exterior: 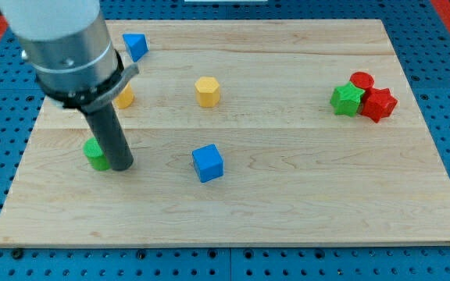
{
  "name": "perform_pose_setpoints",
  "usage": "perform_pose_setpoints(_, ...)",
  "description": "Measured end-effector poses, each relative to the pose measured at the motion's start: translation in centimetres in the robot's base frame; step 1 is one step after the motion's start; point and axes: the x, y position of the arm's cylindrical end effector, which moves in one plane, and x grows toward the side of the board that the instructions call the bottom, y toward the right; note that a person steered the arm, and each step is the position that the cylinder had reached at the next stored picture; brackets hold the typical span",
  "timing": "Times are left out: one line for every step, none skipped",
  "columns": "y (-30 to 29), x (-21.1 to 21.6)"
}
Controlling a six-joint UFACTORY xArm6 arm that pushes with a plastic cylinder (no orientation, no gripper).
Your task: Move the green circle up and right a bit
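The green circle (94, 154) lies on the wooden board at the view's left, partly hidden behind my rod. My tip (122, 166) rests on the board right against the green circle's right side, slightly below its middle. The rod rises up and left to the grey arm body at the view's top left.
A blue cube (208, 163) lies right of my tip. A yellow hexagon (207, 91) sits above it. A yellow block (124, 97) and a blue block (136, 45) lie near the arm body. At the view's right cluster a green star (347, 99), a red star (379, 104) and a red cylinder (362, 80).
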Motion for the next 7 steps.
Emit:
perform_pose_setpoints(-0.5, 2.4)
perform_pose_setpoints(-7.7, 2.7)
perform_pose_setpoints(-8.7, -1.4)
perform_pose_setpoints(-0.4, -1.7)
perform_pose_setpoints(-0.6, -1.7)
perform_pose_setpoints(-0.9, -1.7)
perform_pose_setpoints(-0.9, -1.7)
